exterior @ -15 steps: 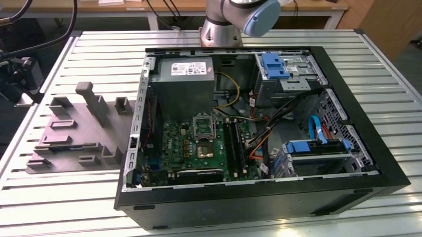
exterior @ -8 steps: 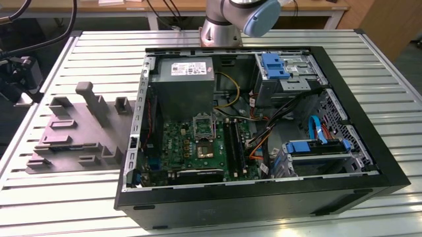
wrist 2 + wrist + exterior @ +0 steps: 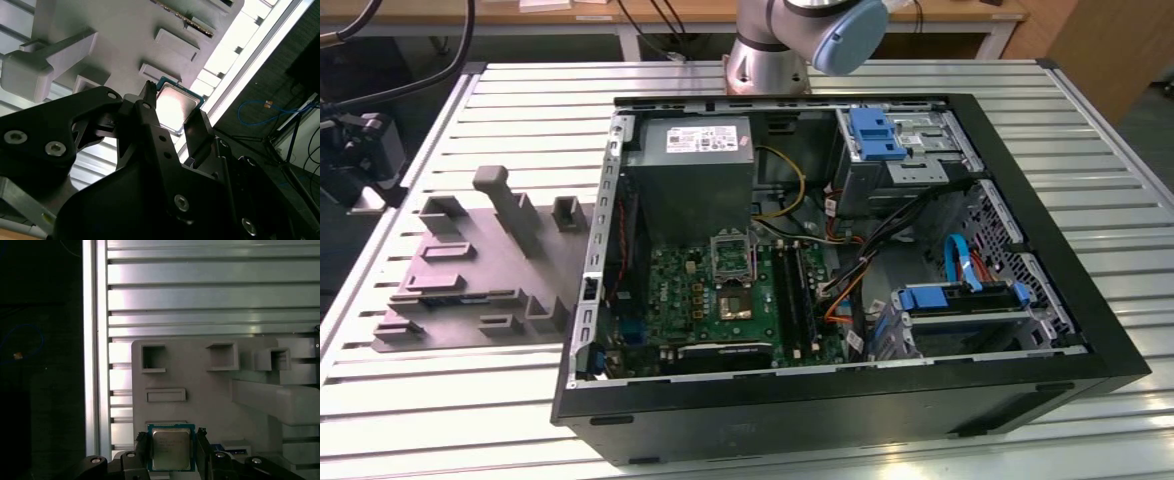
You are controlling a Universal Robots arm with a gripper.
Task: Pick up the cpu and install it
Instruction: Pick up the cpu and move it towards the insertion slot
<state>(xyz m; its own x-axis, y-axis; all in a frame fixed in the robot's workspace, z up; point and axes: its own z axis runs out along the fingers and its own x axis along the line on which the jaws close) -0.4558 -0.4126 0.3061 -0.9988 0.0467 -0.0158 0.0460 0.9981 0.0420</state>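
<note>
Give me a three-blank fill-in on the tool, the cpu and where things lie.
In both wrist views the tool grips the cpu between its two ____. The plastic fixture behind the cpu is coloured ____. In the exterior view, that fixture sits to the ____ of the open computer case.
Missing words: fingers; grey; left.

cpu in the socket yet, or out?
Out. In both wrist views the gripper is closed on the cpu over the grey fixture, not in the case.
</note>
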